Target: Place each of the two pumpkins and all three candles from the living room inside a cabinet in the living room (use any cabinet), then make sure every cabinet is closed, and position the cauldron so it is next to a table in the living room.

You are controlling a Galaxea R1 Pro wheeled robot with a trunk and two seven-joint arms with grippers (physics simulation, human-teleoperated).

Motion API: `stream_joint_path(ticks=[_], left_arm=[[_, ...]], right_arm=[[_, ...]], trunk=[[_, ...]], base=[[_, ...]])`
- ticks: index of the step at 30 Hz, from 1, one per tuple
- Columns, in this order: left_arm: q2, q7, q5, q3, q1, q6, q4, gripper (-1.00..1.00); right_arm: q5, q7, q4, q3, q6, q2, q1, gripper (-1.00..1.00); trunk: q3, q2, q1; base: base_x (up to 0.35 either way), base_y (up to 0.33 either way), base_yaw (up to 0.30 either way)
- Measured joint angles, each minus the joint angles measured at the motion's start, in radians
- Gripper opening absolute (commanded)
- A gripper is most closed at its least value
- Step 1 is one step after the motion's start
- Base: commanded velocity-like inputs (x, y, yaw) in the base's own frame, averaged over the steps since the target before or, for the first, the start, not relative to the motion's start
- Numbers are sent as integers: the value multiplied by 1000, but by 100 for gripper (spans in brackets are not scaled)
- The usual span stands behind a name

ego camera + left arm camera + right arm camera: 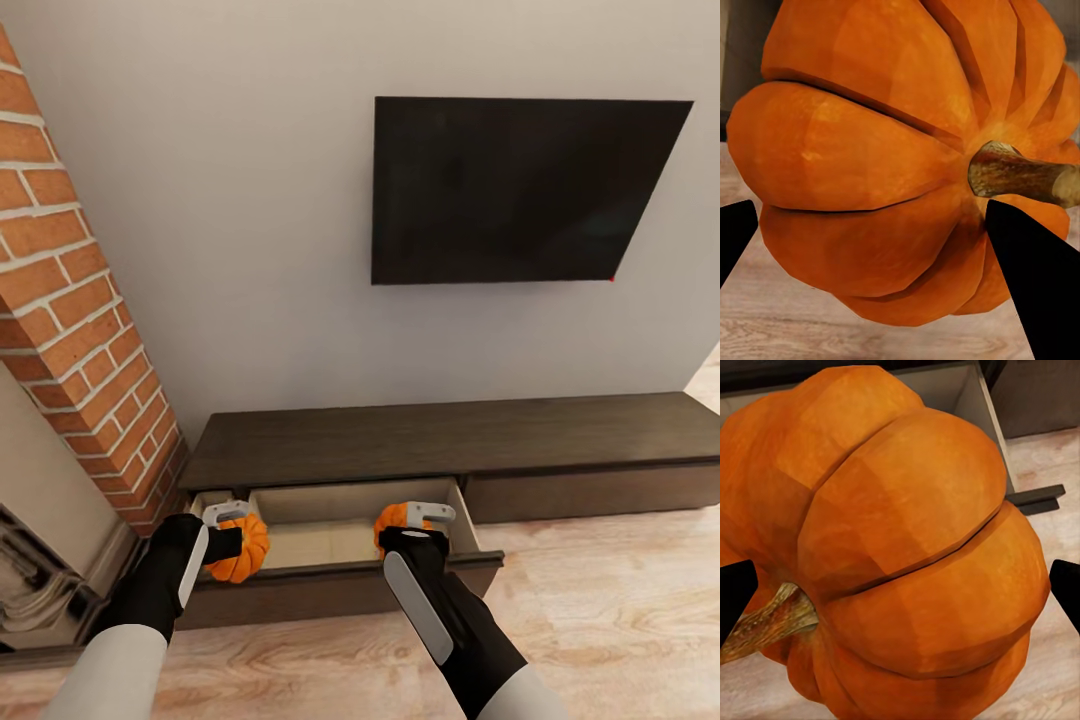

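Observation:
The long dark brown cabinet point(450, 440) stands against the wall, and its left drawer point(320, 540) is pulled open, showing a pale beige lining. My left gripper point(230, 528) is shut on one orange pumpkin point(250, 555) above the drawer's front left corner. My right gripper point(425, 520) is shut on the second pumpkin point(390, 522) over the drawer's right end. In the left wrist view the ribbed pumpkin point(870, 135) with its brown stem sits between black fingers point(1035, 292). The right wrist view shows the other pumpkin point(907, 547) above the open drawer. Candles, cauldron and table are out of view.
A black television point(510, 190) hangs on the wall above the cabinet. A red brick fireplace column point(80, 330) rises at the left, close to my left arm. The cabinet's right drawer front point(590, 490) is closed. Pale wooden floor point(600, 620) spreads in front.

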Motion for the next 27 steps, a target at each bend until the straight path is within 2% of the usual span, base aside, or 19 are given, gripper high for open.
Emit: stream_joint_path(ticks=[16, 20, 27], left_arm=[[2, 3, -3, 0, 1, 0, 0, -100], [3, 2, -1, 0, 1, 0, 0, -100], [4, 3, -3, 0, 1, 0, 0, -100]], right_arm=[[-1, 0, 0, 1, 0, 0, 1, -100], [0, 0, 0, 1, 1, 0, 1, -100], [0, 0, 0, 40, 0, 0, 0, -100]], trunk=[[0, 0, 0], [0, 0, 0], [0, 0, 0]], base=[[156, -78, 0], [172, -6, 105], [81, -1, 69]])
